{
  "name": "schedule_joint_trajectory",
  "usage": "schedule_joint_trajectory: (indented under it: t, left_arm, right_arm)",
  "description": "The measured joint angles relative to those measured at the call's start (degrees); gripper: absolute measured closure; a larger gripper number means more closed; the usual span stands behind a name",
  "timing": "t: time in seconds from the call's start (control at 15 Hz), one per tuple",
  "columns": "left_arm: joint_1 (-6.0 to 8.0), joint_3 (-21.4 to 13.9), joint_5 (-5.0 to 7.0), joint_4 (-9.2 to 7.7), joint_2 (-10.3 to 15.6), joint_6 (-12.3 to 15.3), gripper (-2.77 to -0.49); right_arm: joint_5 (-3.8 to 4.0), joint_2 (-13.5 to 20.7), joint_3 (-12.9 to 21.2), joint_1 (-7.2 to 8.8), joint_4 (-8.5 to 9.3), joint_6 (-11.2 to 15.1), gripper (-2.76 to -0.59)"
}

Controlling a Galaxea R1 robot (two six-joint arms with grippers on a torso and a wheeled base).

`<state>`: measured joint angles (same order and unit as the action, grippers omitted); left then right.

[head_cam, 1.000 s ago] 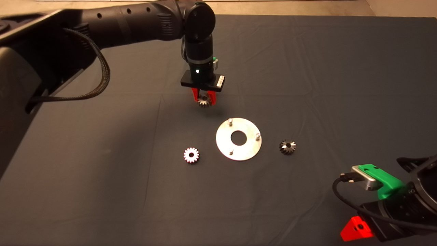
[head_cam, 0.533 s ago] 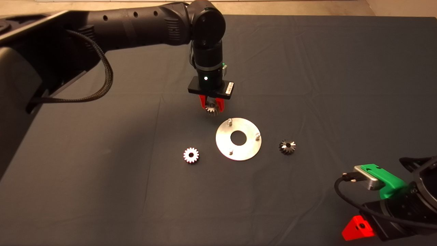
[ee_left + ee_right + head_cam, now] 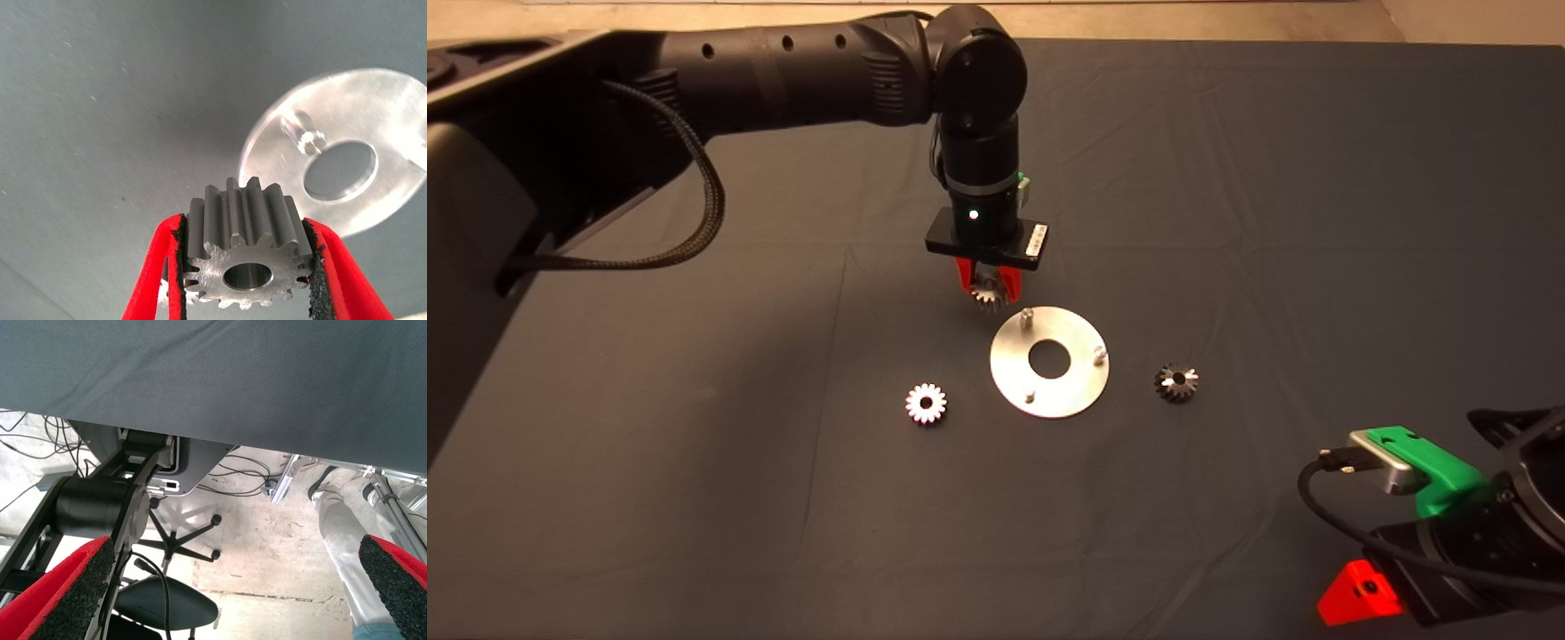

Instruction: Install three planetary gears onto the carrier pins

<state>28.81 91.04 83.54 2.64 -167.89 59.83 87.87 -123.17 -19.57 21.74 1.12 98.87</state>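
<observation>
My left gripper [image 3: 987,286] hangs just off the far left rim of the round silver plate [image 3: 1069,391], shut on a silvery planetary gear [image 3: 987,296]. In the left wrist view that gear [image 3: 243,250] sits clamped between the red fingers [image 3: 160,273], with the plate [image 3: 387,107] and one carrier pin [image 3: 303,133] beyond it. Three carrier pins [image 3: 1027,316] [image 3: 1100,354] [image 3: 1030,395] stand bare on the plate. A bright gear [image 3: 926,404] lies on the mat left of the plate, a darker gear [image 3: 1176,382] right of it. My right gripper [image 3: 1360,596] waits open at the lower right edge.
The dark mat [image 3: 694,498] covers the table. Past its edge, the right wrist view shows the floor with cables, an office chair [image 3: 167,607] and a person's leg [image 3: 340,533].
The left arm has carried its gear to the right and slightly nearer, close to the plate's far pin. The loose gears, plate and right arm have stayed put.
</observation>
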Motion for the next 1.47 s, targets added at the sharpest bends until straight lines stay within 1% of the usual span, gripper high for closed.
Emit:
schedule_joint_trajectory:
  t: [0.07,0.2,0.33,0.4,0.53,0.67,0.87,1.13,1.27,1.47]
  left_arm:
    - [-0.2,0.09,-0.05,0.57,-0.02,0.0,-0.79]
    - [-1.18,0.63,-1.03,1.23,-0.06,0.01,-0.78]
    - [-2.16,0.83,-1.05,1.73,-0.05,0.01,-0.78]
    - [-2.35,1.16,-1.05,1.79,-0.05,0.0,-0.78]
    - [-2.44,1.62,-1.07,2.9,-0.02,0.0,-0.78]
    - [-2.46,2.04,-1.16,3.4,-0.06,-0.07,-0.78]
    - [-2.57,2.26,-1.24,3.44,-0.06,-0.07,-0.78]
    - [-2.6,2.23,-2.4,3.55,-1.0,-0.09,-0.78]
    - [-2.6,2.23,-3.04,3.58,-1.02,-0.1,-0.78]
    - [-2.61,2.21,-3.26,3.57,-1.0,-0.07,-0.78]
  right_arm:
    - [0.02,0.0,0.0,0.0,0.0,0.02,-2.73]
    - [0.02,0.02,0.0,0.0,0.0,0.01,-2.73]
    - [0.02,0.0,0.0,0.0,0.0,0.01,-2.73]
    - [0.0,0.0,0.0,0.0,0.0,0.0,-2.73]
    - [0.02,0.01,0.0,0.0,0.0,0.01,-2.73]
    - [0.02,0.02,0.0,0.0,0.0,0.0,-2.73]
    - [0.0,0.0,0.0,0.0,0.0,0.0,-2.73]
    - [0.0,0.02,-0.02,0.0,0.0,0.0,-2.73]
    - [0.01,0.02,-0.02,0.0,-0.01,0.0,-2.73]
    - [0.0,0.02,-0.02,0.0,0.0,0.0,-2.73]
